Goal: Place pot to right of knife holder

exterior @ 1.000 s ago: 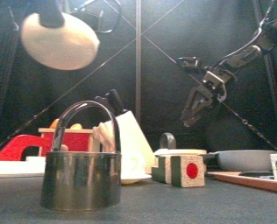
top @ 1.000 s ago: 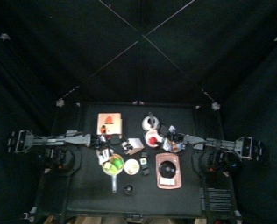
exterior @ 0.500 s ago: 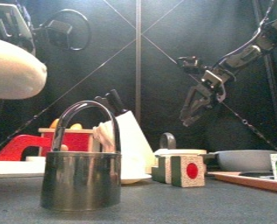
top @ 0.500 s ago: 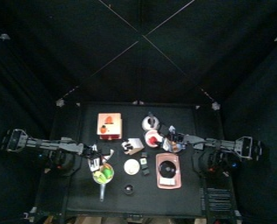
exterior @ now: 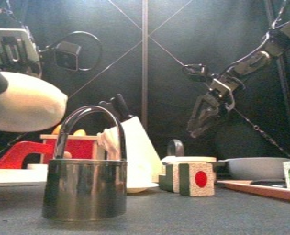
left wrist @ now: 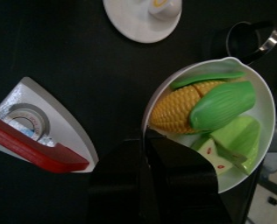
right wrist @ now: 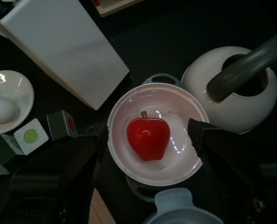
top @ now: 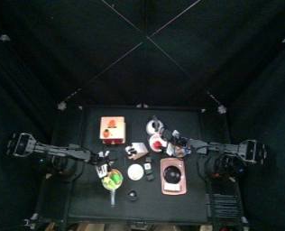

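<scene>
- The pot (left wrist: 249,171) is held up in the air, above the desk (left wrist: 59,52), with corn (left wrist: 182,103) inside.
- The left fingers (left wrist: 176,184) are clamped on the pot's edge.
- The knife holder (left wrist: 41,131) is seen near the pot.
- The right fingers (right wrist: 68,171) are spread apart over a white bowl (right wrist: 176,109).

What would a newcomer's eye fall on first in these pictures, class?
Probably the shiny metal pail with its arched handle, looming at the table's front edge. Next, the pot holding toy corn, gripped at its rim by the left gripper, then the red apple in a white bowl under the right gripper.
</scene>
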